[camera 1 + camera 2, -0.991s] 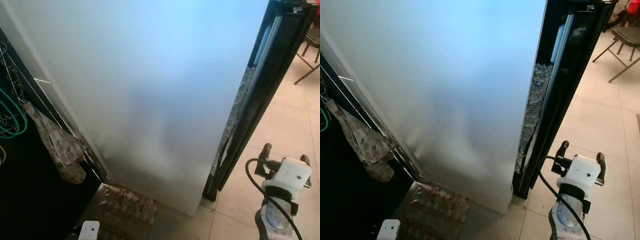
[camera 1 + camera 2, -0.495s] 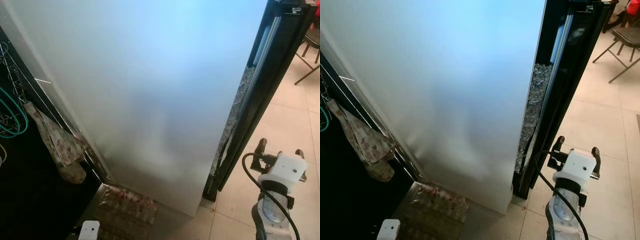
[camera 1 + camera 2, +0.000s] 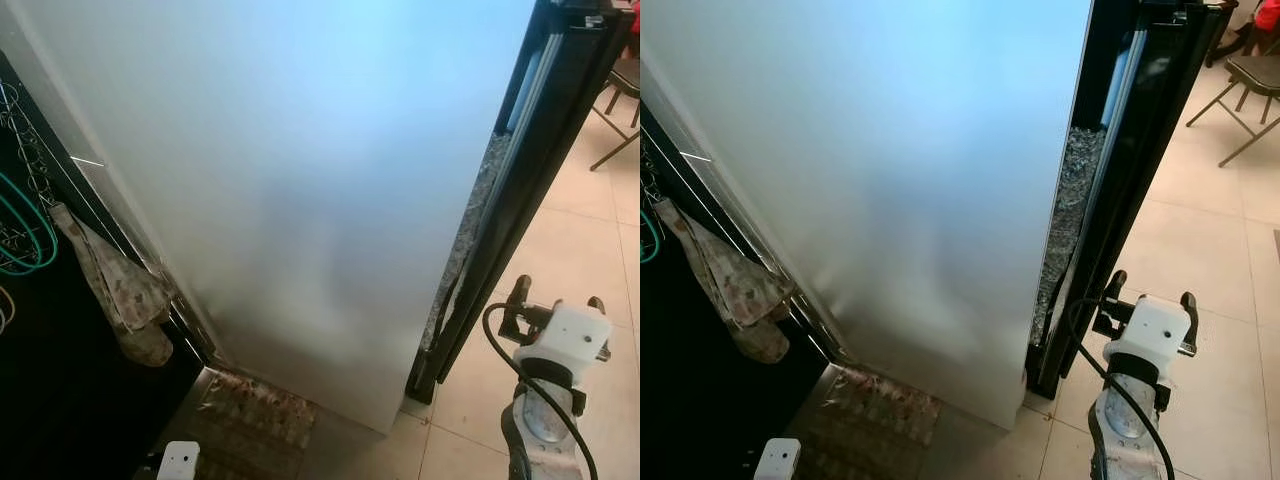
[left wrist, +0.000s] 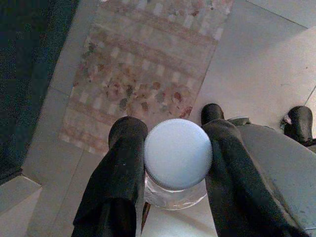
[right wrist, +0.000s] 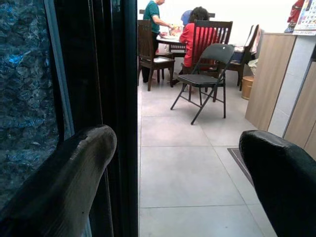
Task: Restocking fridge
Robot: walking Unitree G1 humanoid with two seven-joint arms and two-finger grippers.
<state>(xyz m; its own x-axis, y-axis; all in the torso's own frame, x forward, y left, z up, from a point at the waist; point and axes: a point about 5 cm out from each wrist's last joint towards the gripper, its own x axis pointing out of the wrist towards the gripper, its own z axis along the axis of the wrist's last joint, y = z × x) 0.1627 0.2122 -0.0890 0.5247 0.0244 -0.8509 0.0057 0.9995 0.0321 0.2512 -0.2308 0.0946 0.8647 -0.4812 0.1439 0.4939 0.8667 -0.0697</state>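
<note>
While the left arm hangs low at the robot's left side, the left gripper (image 4: 170, 170) is clamped on a jar (image 4: 177, 165), its two black fingers (image 4: 121, 173) pressed against either side of the round pale lid, with clear glass showing just beneath the lid. Below the jar lie a patterned floor mat (image 4: 143, 69) and pale tiles.

From the head, a floral cloth (image 3: 120, 300) hangs on a dark rack at the far left, beside green hoops (image 3: 25, 235). Next comes the wide white fridge side (image 3: 300, 180), which takes up most of the scene, and the same mat (image 3: 260, 410) lies at its foot. A narrow strip of crinkled foil-like lining (image 3: 1068, 220) shows at the white panel's right edge, against the black door frame (image 3: 1130, 170).

Further right, the right gripper (image 3: 1145, 300) is raised over the tiled floor (image 3: 1200, 250), just beside the black frame without touching it. Its fingers (image 5: 64, 182) stand well apart with nothing between them. Beyond them, a folding chair (image 5: 202, 79) stands on the tiles, and two people sit or stand at a table (image 5: 170, 39) in the background.
</note>
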